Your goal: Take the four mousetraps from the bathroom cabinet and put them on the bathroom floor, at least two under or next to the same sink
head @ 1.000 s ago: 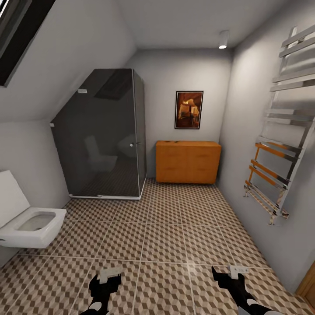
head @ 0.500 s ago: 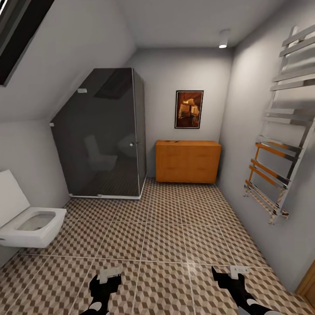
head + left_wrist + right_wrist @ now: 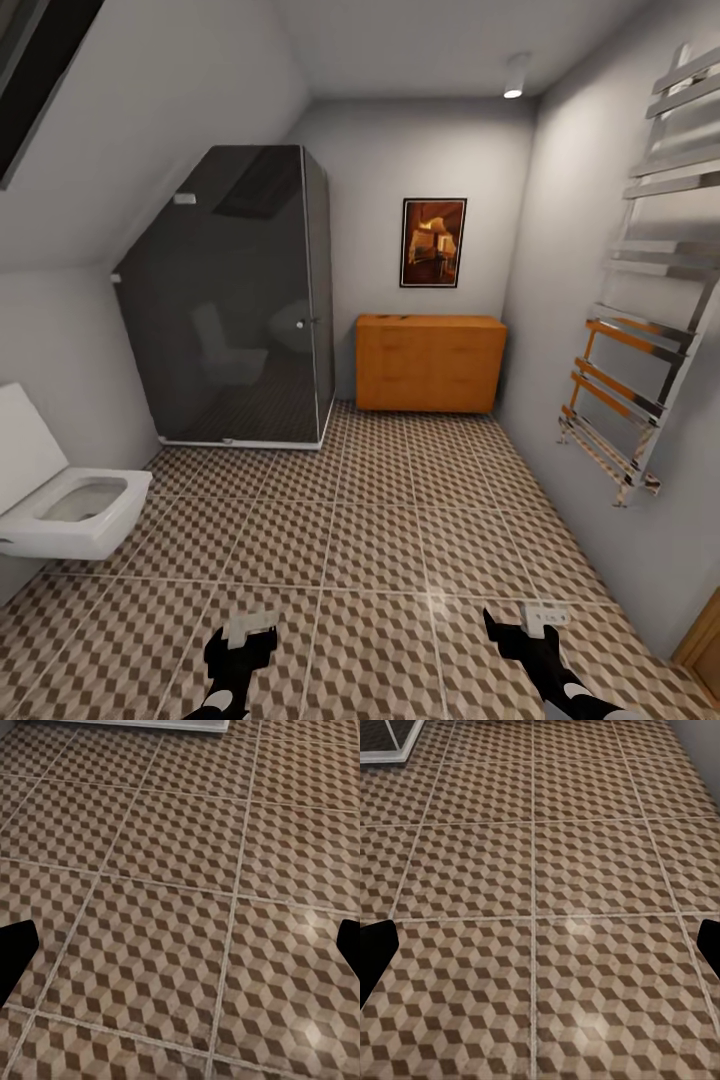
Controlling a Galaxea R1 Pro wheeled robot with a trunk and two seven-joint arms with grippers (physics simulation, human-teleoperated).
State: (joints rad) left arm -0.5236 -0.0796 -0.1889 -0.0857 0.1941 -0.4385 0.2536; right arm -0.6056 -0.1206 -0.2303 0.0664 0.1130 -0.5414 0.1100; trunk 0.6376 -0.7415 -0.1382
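Since the earlier frame, only the camera has shifted; the cabinet [image 3: 431, 363] stands at the far wall. Left tool [image 3: 240, 655] and right tool [image 3: 520, 640] hover over the bathroom floor [image 3: 380, 540], both spread wide apart and empty. No legible writing.

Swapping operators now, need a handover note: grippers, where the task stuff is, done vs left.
Left gripper: open, empty, well above the bathroom floor.
Right gripper: open, empty, also well above the tiles.
Cabinet: against the far wall, right of the glass shower, beneath the picture. Drawers look shut. Small dark specks on its top near the left end; too small to tell whether they are mousetraps.
Toilet at left, towel rail on the right wall.
Done: nothing placed on the visible floor.
Left: drive to the cabinet, find four traps, set them on the tiles, two by the sink.
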